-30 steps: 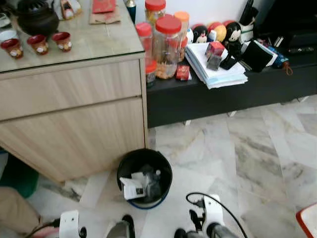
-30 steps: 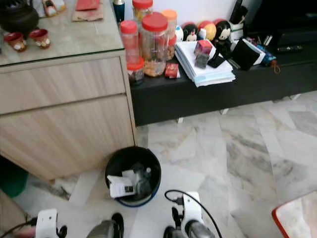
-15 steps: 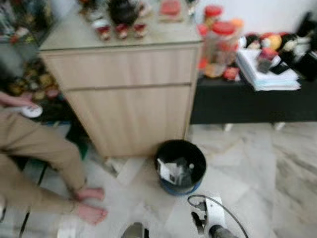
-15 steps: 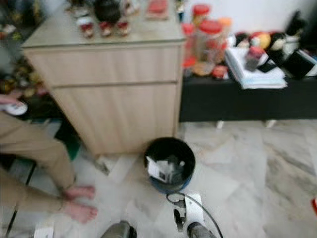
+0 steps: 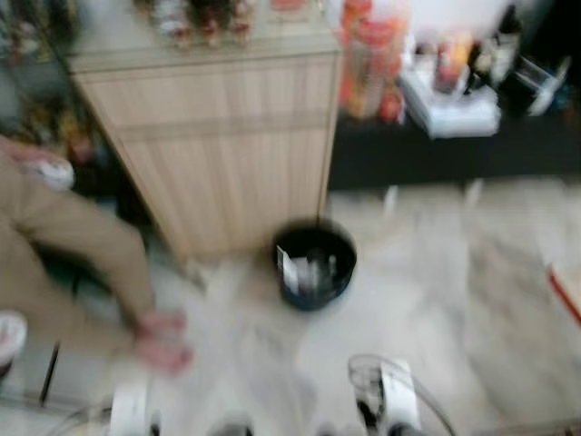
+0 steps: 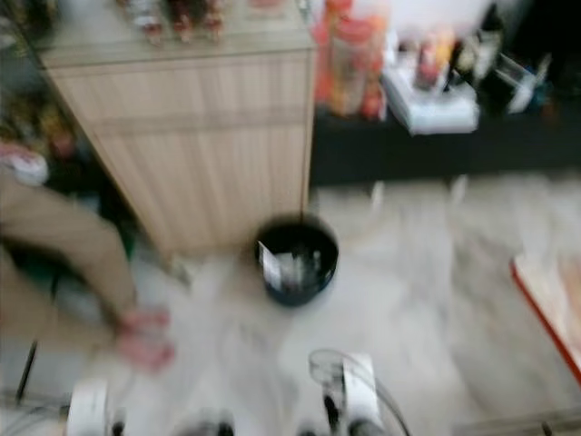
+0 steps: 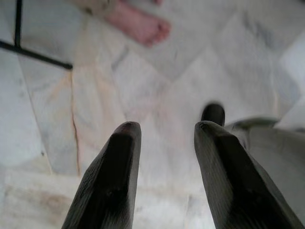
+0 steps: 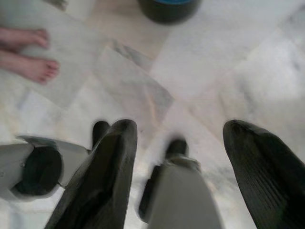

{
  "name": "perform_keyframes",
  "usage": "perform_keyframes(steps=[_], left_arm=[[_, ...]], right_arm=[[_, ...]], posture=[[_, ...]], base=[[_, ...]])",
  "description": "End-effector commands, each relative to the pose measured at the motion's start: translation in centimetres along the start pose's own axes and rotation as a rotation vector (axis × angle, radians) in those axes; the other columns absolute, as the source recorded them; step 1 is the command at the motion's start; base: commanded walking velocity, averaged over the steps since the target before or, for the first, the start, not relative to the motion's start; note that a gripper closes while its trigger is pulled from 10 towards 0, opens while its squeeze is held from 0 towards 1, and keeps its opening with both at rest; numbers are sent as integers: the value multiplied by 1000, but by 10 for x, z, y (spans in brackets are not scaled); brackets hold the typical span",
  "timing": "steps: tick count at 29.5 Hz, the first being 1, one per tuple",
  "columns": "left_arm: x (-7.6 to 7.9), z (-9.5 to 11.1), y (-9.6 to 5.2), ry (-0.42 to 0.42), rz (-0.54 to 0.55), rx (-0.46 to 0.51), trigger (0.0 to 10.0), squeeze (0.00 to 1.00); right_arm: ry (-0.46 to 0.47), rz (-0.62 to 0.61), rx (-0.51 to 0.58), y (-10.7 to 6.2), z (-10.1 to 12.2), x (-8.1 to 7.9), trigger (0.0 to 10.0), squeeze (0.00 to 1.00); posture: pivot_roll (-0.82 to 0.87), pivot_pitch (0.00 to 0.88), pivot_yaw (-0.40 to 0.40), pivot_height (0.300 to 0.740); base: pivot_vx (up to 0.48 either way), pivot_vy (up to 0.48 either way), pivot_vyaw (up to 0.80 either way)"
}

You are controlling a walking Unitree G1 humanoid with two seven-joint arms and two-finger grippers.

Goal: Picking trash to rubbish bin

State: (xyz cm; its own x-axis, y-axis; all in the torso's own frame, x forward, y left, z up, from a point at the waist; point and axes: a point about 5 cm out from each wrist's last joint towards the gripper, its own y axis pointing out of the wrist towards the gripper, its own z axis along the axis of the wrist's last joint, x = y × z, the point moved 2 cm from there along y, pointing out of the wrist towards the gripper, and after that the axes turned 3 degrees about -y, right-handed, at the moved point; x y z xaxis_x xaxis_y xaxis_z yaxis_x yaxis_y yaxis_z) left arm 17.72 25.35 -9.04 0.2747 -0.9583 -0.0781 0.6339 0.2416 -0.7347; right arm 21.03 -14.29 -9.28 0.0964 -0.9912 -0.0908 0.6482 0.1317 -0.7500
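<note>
**Rubbish bin on marble floor beside cabinet; both grippers empty, fingers apart**

Head camera views (both blurred). The rubbish bin [image 5: 314, 266], black and round, stands on the marble floor [image 5: 454, 300] just in front of the wooden cabinet [image 5: 213, 145], at its corner nearest the low black shelf [image 5: 454, 154]. The bin holds trash [image 5: 304, 271]: pale and dark pieces, one a white scrap against the wall; single items cannot be told. Red-lidded jars [image 5: 363, 54] stand on the shelf beside the cabinet. On the side of the bin away from the shelf, a seated person's leg [image 5: 82, 245] and bare feet [image 5: 163, 341] rest on the floor. Bare floor lies between the bin and the robot and extends beyond the bin below the shelf. A red-edged object [image 6: 545, 309] lies well apart from the bin on that side.

Left wrist view. The left gripper [image 7: 164, 131] hangs over bare floor, fingers parted, nothing between them. One bare foot [image 7: 140, 24] lies ahead.

Right wrist view. The right gripper [image 8: 181, 131] hangs with fingers spread wide, holding nothing. The bin's base [image 8: 169, 7] is ahead across open floor; two bare feet [image 8: 28, 57] lie beside it.
</note>
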Motion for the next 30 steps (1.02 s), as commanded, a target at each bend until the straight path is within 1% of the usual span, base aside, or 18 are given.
perform_keyframes(steps=[1, 4, 9, 11, 13, 14, 16, 17, 19, 20, 21, 22, 25, 26, 27, 28, 29, 30], left_arm=[[-1, -11, -3, 1, 5, -33, 10000, 0], [-1, -10, -3, 4, 6, -31, 10000, 0], [-2, -1, -1, 21, 22, 16, 10000, 0], [0, 21, 3, 49, 35, 108, 10000, 0], [2, 30, 4, 55, 34, 141, 10000, 0], [5, 45, 5, 93, 35, 203, 10000, 0], [9, 65, 6, 105, 27, 281, 10000, 0], [16, 85, 6, 115, 10, 359, 10000, 0], [24, 104, 4, 141, -14, 434, 10000, 0], [33, 123, 2, 162, -42, 507, 10000, 0], [33, 123, 2, 162, -42, 507, 10000, 0], [44, 141, -2, 178, -74, 580, 10000, 0], [62, 163, -8, 191, -123, 672, 10000, 0], [74, 176, -14, 190, -150, 730, 10000, 0], [81, 184, -18, 186, -167, 767, 10000, 0], [83, 186, -19, 185, -172, 778, 10000, 0], [91, 193, -24, 185, -190, 819, 10000, 0], [94, 196, -26, 188, -198, 835, 10000, 0]], right_arm=[[9, -16, -3, -1, -2, 6, 10000, 0], [10, -14, 2, -1, -1, 5, 10000, 0], [6, -9, 34, 0, 6, 4, 10000, 0], [6, 14, 86, 3, 22, 0, 10000, 0], [11, 27, 104, 4, 27, -2, 10000, 0], [12, 49, 134, 5, 36, -5, 10000, 0], [6, 71, 173, 6, 49, -8, 10000, 0], [-3, 88, 217, 7, 63, -11, 10000, 0], [-12, 104, 262, 8, 76, -15, 10000, 0], [-20, 120, 307, 8, 90, -18, 10000, 0], [-20, 120, 307, 8, 90, -18, 10000, 0], [-25, 136, 365, 7, 106, -22, 10000, 0], [-27, 159, 462, 4, 133, -30, 10000, 0], [-28, 174, 523, 1, 150, -34, 10000, 0], [-28, 182, 561, -1, 161, -37, 10000, 0], [-27, 185, 571, -1, 163, -38, 10000, 0], [-34, 197, 611, -4, 175, -42, 10000, 0], [-35, 204, 628, -5, 179, -44, 10000, 0]], posture=[[99, 175, -19, 740], [98, 177, -19, 740], [98, 181, -20, 740], [96, 184, -20, 740], [95, 184, -20, 740], [95, 182, -21, 740], [97, 183, -21, 740], [98, 183, -21, 740], [100, 181, -21, 740], [101, 179, -20, 740], [101, 179, -20, 740], [102, 175, -14, 740], [101, 168, -12, 740], [101, 165, -10, 740], [101, 163, -11, 740], [101, 163, -11, 740], [100, 156, -10, 740], [99, 149, -9, 740]], base=[[-277, 0, 0], [-282, 0, 0], [0, 0, 0], [0, 0, 0], [0, 0, 0], [0, 0, 0], [0, 0, 0], [0, 0, 0], [0, 0, 0], [0, 0, 0], [0, 0, 0], [0, 0, 0], [0, 0, 0], [0, 0, 0], [0, 0, 0], [0, 0, 0], [0, 0, 0], [0, 0, 0]])
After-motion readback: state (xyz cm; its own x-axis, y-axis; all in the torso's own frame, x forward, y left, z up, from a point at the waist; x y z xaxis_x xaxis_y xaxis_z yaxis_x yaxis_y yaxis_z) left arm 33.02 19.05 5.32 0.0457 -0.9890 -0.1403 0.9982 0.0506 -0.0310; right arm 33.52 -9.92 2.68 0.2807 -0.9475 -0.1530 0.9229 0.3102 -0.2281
